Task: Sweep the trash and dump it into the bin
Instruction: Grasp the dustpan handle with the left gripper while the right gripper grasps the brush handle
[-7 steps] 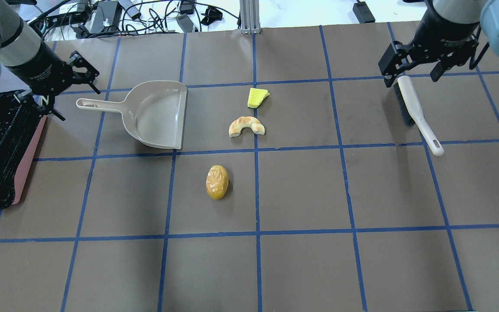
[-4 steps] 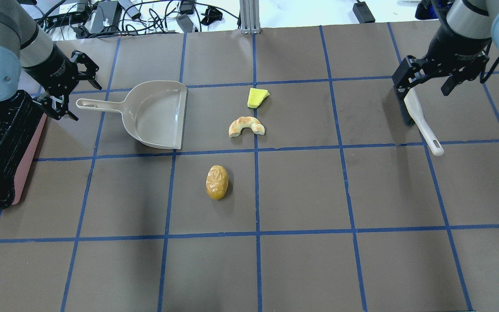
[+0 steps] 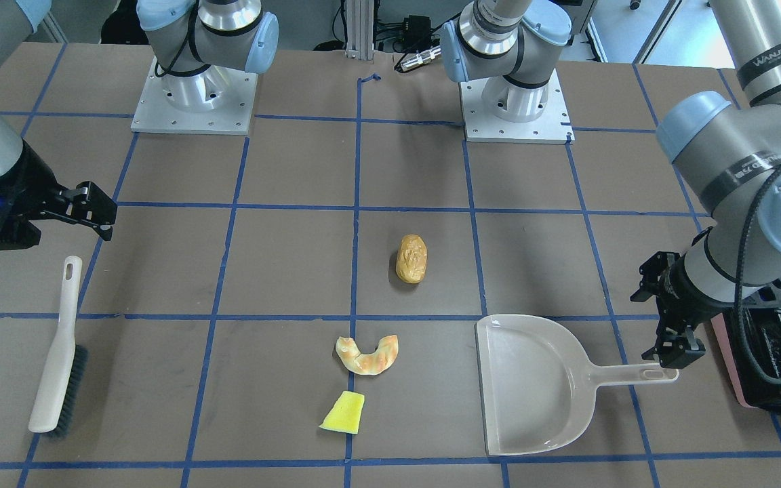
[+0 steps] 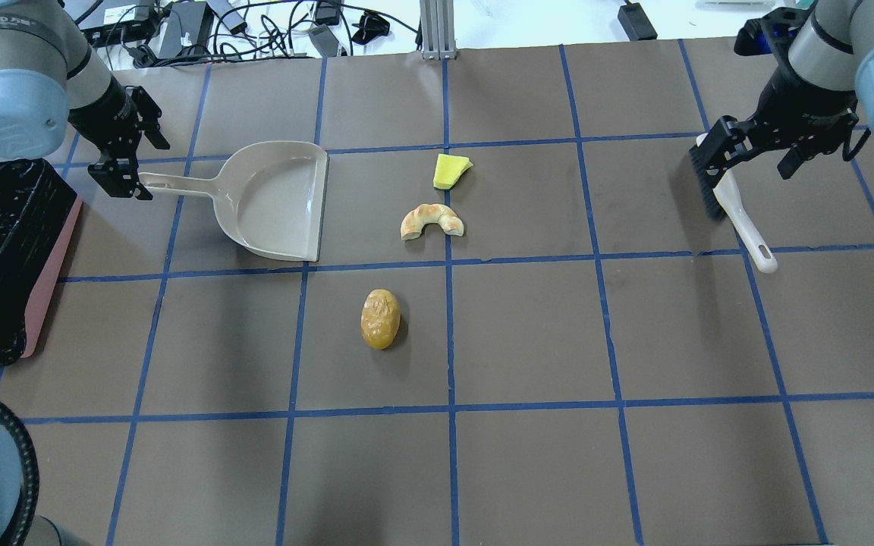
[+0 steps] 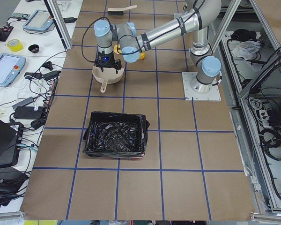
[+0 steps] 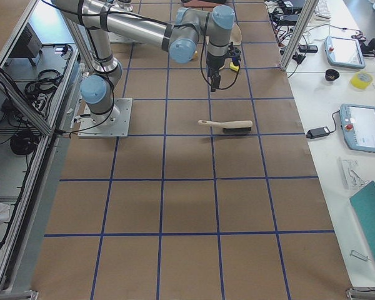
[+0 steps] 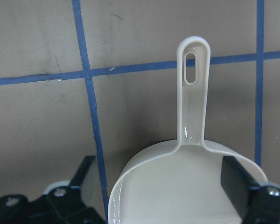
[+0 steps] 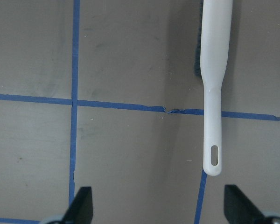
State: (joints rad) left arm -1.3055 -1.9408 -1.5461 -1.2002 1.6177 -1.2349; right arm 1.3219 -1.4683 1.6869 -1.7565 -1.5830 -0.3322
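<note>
Near side of the desk (image 4: pixel 528 470), the robot's side: the bread roll (image 4: pixel 381 318) lies alone, just left of the centre tape line.

At the left edge is the bin (image 4: pixel 46 280), with a pink wall and a black bag liner. We see no trash in it.

Farther out is the croissant (image 4: pixel 432 221), with the yellow sponge wedge (image 4: pixel 451 171) just beyond it, close but apart.

Left of these lies the dustpan (image 4: pixel 278 201). Its mouth opens right toward them and its handle points left toward the bin.

Far right lies the brush (image 4: pixel 740 220), flat on the desk, well apart from all the trash.

The left pincer (image 4: pixel 137 168) is still well above the dustpan, jaws spread and released. It does not touch it yet. The right pincer (image 4: pixel 752 155) hangs over the handle end of the brush, also released and holding nothing.

Our reading is that this is the tool pick-up step and nothing is swept yet. Next, each pincer should settle and clench on its handle. The brush must then cross left to push the pieces into the pan. The roll sits nearer than the pan's mouth, so the pan likely needs shifting.
</note>
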